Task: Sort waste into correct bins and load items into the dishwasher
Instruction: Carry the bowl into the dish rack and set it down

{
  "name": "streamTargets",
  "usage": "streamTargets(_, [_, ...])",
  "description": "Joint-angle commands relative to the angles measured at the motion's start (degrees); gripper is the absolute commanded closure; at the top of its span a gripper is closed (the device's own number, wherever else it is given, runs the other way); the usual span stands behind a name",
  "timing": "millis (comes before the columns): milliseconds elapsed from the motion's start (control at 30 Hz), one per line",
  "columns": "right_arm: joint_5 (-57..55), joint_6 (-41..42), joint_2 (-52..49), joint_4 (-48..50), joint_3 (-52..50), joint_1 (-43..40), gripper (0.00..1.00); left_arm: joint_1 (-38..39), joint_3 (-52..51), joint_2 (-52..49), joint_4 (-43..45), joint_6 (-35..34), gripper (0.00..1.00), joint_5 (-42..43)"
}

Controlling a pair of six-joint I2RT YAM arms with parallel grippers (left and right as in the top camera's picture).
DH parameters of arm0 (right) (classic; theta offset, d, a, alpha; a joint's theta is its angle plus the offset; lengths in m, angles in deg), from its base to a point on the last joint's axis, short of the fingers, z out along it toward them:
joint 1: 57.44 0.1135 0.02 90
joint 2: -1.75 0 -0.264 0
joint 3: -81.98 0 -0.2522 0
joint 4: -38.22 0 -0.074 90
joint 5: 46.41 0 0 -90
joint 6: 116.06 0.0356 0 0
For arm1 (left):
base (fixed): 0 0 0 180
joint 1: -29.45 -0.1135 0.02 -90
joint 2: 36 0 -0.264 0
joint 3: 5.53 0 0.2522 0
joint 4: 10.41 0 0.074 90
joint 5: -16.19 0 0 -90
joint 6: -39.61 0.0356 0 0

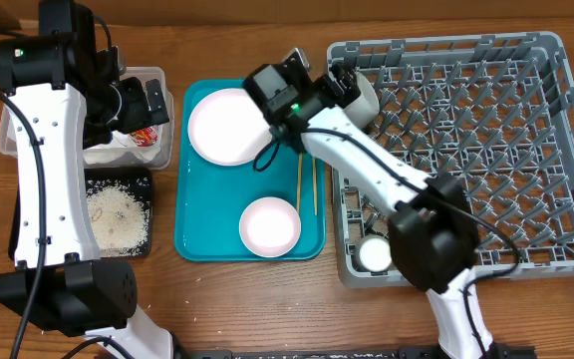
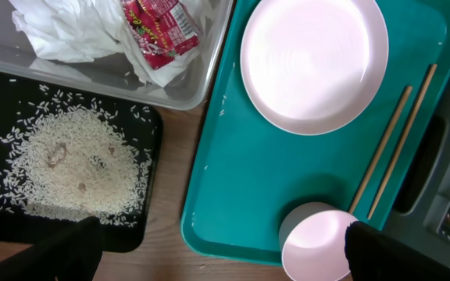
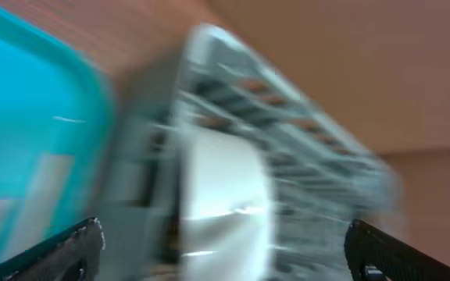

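A brown wooden surface (image 1: pixel 267 304) with fine grain runs across the whole view, evenly lit, with soft shadows.

On the teal tray (image 1: pixel 197 199), bare floor runs along the left side and between plate (image 1: pixel 225 126) and bowl (image 1: pixel 269 225); chopsticks (image 1: pixel 299 184) lie by the right rim. The right arm (image 1: pixel 367 160) crosses above the tray's far right corner and the rack's (image 1: pixel 526 130) left edge. Upright pegs (image 1: pixel 466 110) fill the rack. The left arm (image 1: pixel 43 170) overhangs the tub (image 1: pixel 167 120).

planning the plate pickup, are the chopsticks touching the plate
Apart. The left wrist view shows a strip of bare teal tray between the plate and the chopsticks.
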Motion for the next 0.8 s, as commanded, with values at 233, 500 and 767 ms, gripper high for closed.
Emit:
streamTargets(233, [50.7,20.5,6.2,6.6,-0.6,-0.2,0.22,0.0,0.7,1.0,0.1,0.2,0.0,0.0])
streamTargets(500, [49.7,34.2,2.4,9.5,-4.3,-0.1,0.42,0.0,0.7,1.0,0.1,0.2,0.0,0.0])
streamTargets(767, [42.9,45.6,-4.0,10.5,-4.3,0.2,0.53,0.0,0.7,1.0,0.1,0.2,0.0,0.0])
